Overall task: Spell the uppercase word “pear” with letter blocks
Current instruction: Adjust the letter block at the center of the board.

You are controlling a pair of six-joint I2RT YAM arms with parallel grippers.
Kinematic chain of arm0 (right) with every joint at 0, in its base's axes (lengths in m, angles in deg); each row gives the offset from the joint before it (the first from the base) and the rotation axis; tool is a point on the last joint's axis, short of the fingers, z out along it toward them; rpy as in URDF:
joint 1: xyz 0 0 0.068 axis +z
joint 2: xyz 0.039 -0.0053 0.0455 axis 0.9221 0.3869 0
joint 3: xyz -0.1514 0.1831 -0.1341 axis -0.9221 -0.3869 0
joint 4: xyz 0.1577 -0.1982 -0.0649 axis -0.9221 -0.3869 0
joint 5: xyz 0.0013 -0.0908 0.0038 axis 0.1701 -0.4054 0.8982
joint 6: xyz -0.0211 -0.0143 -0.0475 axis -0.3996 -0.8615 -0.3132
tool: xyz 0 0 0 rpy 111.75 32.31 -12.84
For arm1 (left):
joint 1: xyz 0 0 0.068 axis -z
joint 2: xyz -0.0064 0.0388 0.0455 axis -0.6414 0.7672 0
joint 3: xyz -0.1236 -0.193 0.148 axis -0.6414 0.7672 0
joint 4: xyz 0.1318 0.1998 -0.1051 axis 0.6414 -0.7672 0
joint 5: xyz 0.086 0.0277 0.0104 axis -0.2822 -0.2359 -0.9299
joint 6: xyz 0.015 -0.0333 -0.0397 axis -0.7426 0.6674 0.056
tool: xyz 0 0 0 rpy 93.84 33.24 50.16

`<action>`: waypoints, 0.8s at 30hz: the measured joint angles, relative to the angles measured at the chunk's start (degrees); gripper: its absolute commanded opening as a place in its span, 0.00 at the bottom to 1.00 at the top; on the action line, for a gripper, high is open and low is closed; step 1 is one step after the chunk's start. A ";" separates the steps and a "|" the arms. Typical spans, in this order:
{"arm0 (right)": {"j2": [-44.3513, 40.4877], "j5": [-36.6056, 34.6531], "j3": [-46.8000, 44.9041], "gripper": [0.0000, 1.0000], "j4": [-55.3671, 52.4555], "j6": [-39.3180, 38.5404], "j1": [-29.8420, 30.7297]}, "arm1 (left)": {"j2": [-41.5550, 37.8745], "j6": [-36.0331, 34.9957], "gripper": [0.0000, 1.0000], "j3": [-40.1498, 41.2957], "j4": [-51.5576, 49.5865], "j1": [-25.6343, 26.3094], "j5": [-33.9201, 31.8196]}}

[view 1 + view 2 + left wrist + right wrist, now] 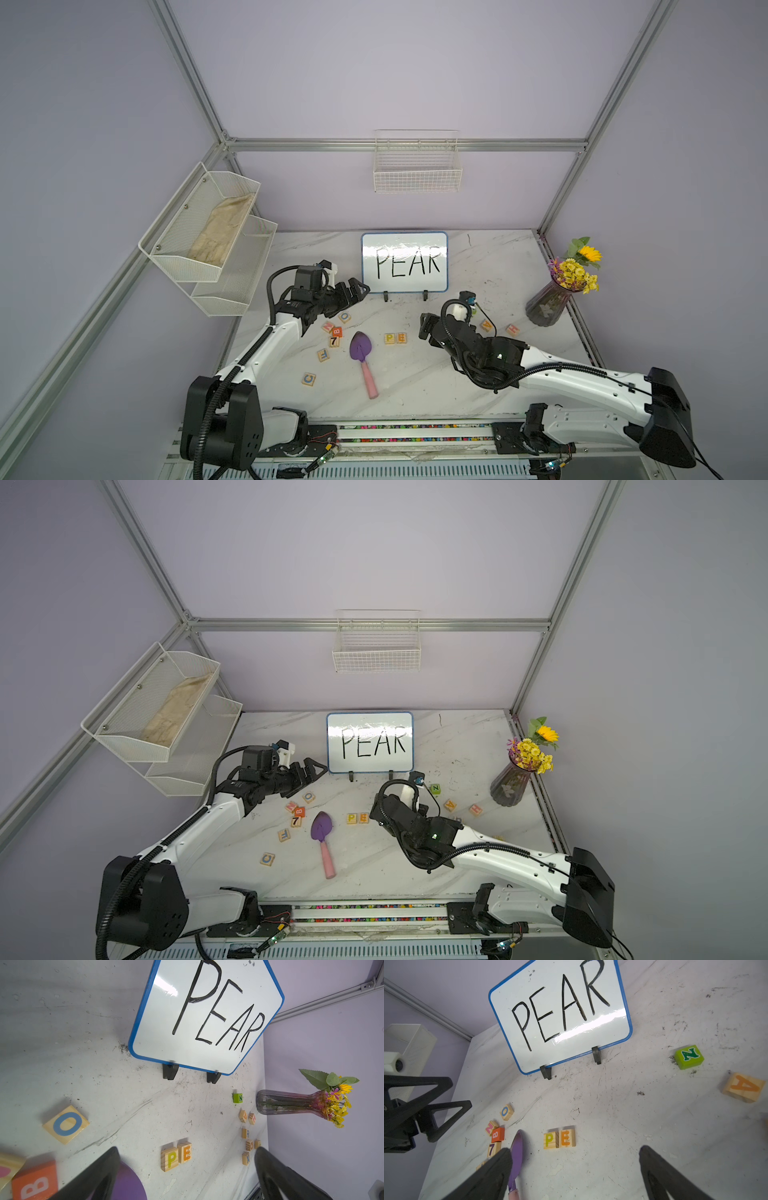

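two blocks, the p block [549, 1140] and e block [567, 1138], touch before the whiteboard [404, 262] reading "pear"; we see the a block [744, 1087] and r block [245, 1133] near the vase [291, 1102]. both arms hover high, left gripper [360, 287] and right gripper [574, 1149] with jaws spread, empty.

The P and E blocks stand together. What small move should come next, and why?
Probably move the right fingers over the A block to grasp it: P block and E block sit side by side, A lies apart near that arm, and the fingers are open, empty.
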 measured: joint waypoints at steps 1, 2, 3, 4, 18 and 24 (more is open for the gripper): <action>-0.92 -1.14 -0.83 0.98 0.24 1.49 -0.13 | 0.28 0.00 1.00 0.00 0.33 0.00 0.15; -1.86 -2.82 -1.73 0.98 0.39 3.32 -0.33 | 0.70 0.00 1.00 0.00 0.85 0.00 0.35; -2.36 -4.66 -2.21 0.97 0.37 4.76 -0.57 | 1.07 0.02 1.00 0.00 1.27 0.00 0.59; -2.38 -6.32 -2.12 0.98 0.07 6.05 -0.74 | 1.42 0.04 1.00 0.00 1.68 0.00 0.79; 17.33 2.51 13.57 0.97 -15.15 35.69 -30.67 | 0.87 0.48 1.00 0.00 6.14 0.00 3.32; 22.45 12.55 11.26 0.97 -15.98 45.09 -36.46 | -1.14 0.39 1.00 0.00 6.56 0.00 3.08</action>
